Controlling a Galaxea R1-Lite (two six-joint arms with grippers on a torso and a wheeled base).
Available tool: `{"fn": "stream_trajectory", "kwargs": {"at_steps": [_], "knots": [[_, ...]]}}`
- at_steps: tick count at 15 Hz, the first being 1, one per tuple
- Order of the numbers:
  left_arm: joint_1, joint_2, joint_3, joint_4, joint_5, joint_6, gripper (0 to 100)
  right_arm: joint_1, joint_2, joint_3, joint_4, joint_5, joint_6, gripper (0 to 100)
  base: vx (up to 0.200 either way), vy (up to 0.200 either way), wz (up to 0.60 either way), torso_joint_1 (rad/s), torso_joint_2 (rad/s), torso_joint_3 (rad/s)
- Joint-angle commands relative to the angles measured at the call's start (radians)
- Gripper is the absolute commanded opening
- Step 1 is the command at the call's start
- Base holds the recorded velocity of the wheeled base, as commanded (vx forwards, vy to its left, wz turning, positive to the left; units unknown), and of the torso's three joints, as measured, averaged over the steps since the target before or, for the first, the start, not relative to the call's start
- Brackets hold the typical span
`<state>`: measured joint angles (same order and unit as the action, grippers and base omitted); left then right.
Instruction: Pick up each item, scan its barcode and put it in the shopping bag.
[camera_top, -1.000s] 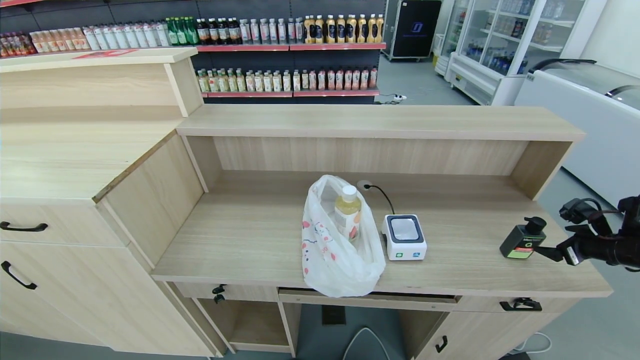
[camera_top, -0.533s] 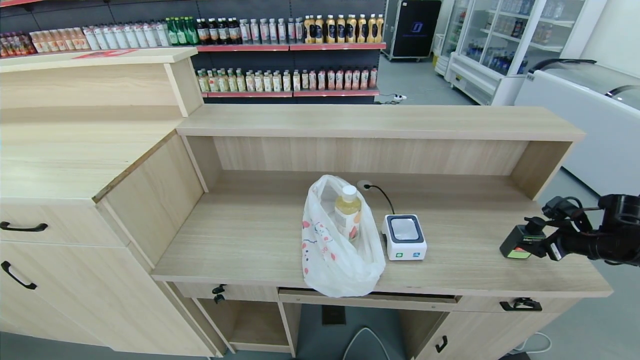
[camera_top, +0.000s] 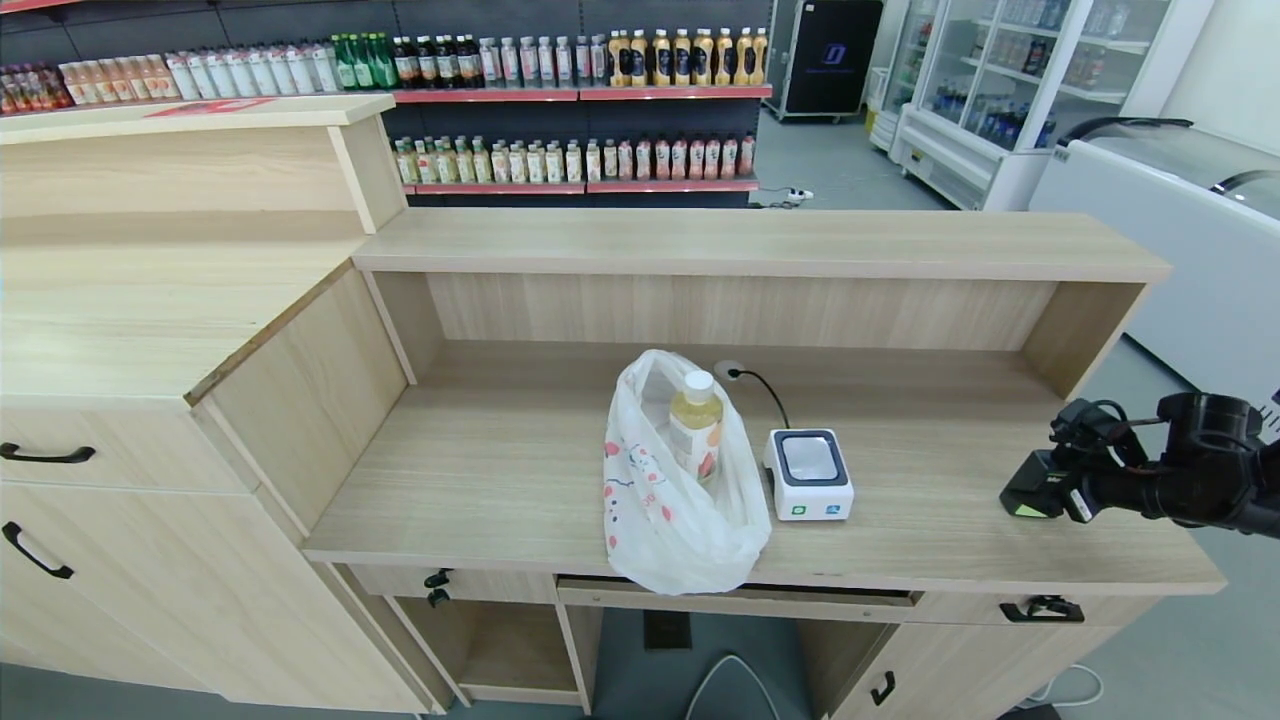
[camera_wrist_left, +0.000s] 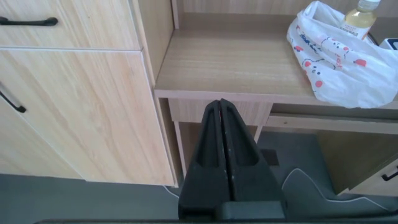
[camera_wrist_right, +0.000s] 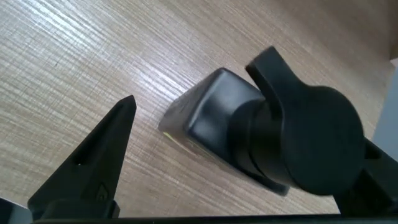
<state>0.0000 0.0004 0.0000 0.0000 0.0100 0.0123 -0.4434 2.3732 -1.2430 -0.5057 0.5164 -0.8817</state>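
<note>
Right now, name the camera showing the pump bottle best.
Right wrist view: the pump bottle sits close, its top plain. The head view has it small, partly covered. The left wrist view faces the shopping bag.

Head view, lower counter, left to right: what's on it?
bag → scanner → pump bottle

Bottle-stocked shelves (camera_top: 580, 94) and a glass-door fridge (camera_top: 1005, 80) stand beyond the counter (camera_top: 480, 470).
</note>
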Motion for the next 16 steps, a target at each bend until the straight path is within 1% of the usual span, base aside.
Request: {"fn": "stream_trajectory", "kwargs": {"at_steps": [1,4,8,9,15,16], "knots": [[0.000,0.000,0.000,0.000,0.001,0.000,0,0.018,0.018,-0.015,0.001,0.001,0.000,100,0.000,0.000,0.00,0.000,0.00,0.000],[0.000,0.000,0.000,0.000,0.001,0.000,0,0.037,0.037,-0.030,0.000,0.005,0.000,100,0.000,0.000,0.00,0.000,0.00,0.000],[0.000,0.000,0.000,0.000,0.001,0.000,0,0.040,0.041,-0.033,0.000,0.008,-0.002,100,0.000,0.000,0.00,0.000,0.00,0.000],[0.000,0.000,0.000,0.000,0.001,0.000,0,0.040,0.037,-0.030,0.000,0.007,-0.002,0,0.000,0.000,0.00,0.000,0.00,0.000],[0.000,0.000,0.000,0.000,0.001,0.000,0,0.048,-0.005,-0.015,-0.004,0.007,-0.034,0,0.000,0.000,0.00,0.000,0.00,0.000],[0.000,0.000,0.000,0.000,0.001,0.000,0,0.046,-0.025,-0.001,-0.034,0.005,-0.060,0,0.000,0.000,0.00,0.000,0.00,0.000]]}}
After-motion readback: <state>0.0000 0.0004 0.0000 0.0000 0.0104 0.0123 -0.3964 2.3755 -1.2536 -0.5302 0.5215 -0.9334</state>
